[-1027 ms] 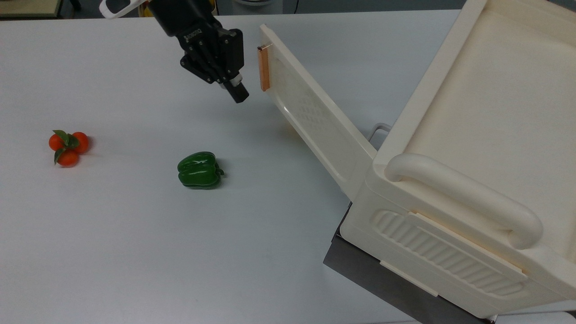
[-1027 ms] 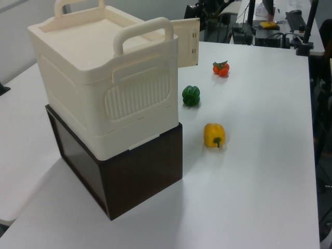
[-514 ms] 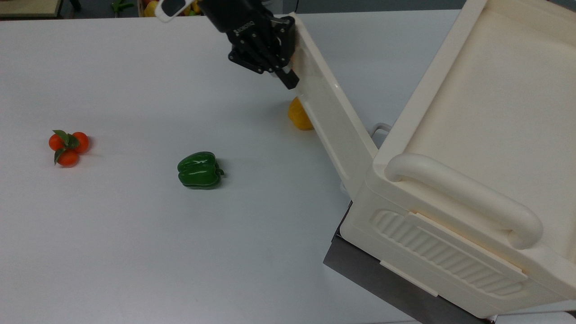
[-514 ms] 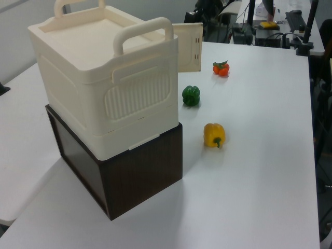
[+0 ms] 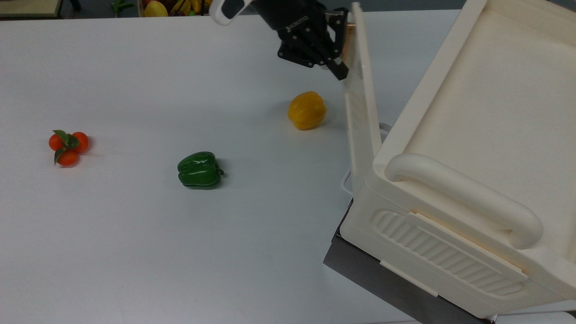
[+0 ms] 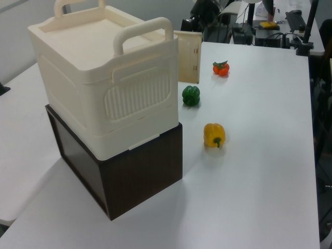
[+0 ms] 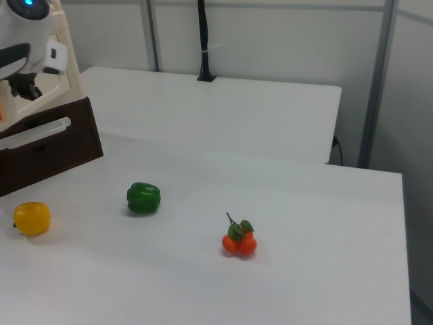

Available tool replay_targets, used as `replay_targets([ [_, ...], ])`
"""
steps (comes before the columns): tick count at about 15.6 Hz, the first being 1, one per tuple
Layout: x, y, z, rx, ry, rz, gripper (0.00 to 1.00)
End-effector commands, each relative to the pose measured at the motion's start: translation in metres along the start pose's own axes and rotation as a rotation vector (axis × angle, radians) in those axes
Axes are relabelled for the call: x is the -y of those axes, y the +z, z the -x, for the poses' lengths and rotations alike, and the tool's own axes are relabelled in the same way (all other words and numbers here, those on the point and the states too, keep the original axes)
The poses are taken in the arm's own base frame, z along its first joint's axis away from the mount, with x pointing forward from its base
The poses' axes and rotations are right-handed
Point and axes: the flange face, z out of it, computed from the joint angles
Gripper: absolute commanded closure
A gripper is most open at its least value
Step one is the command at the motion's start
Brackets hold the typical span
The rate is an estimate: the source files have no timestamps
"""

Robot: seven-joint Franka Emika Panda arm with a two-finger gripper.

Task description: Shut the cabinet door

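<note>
The cream cabinet (image 5: 495, 112) stands on a dark base at the top view's right. Its cabinet door (image 5: 360, 112) is hinged at the near corner and stands partly open, seen almost edge-on, angled close to the cabinet's front. My black gripper (image 5: 338, 71) is shut and presses its tip against the door's outer face near the far end, beside the copper handle (image 5: 347, 33). In the left view the door (image 6: 189, 57) juts out behind the cabinet (image 6: 104, 78), with the dark arm (image 6: 201, 11) just beyond it.
A yellow pepper (image 5: 307, 110) lies on the white table just left of the door in the top view. A green pepper (image 5: 199, 169) sits mid-table and a cluster of small tomatoes (image 5: 68, 147) at the top view's far left. The cabinet's dark base (image 7: 47, 145) shows in the right view.
My gripper moved toward the top view's right, met the door's handle end and pushed it; the door swung toward the cabinet. The yellow pepper came out from behind the door.
</note>
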Motion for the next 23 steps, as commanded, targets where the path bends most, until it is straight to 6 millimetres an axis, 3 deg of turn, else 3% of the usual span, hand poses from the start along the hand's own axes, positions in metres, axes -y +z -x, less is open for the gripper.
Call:
replay_targets([
  [1,0.023,0.012,0.017,0.033,-0.011,0.013,1.00],
  [12,0.081,0.059,0.038,-0.043,-0.098,-0.022,1.00],
  [23,0.098,0.075,0.049,-0.109,-0.153,-0.012,1.00],
])
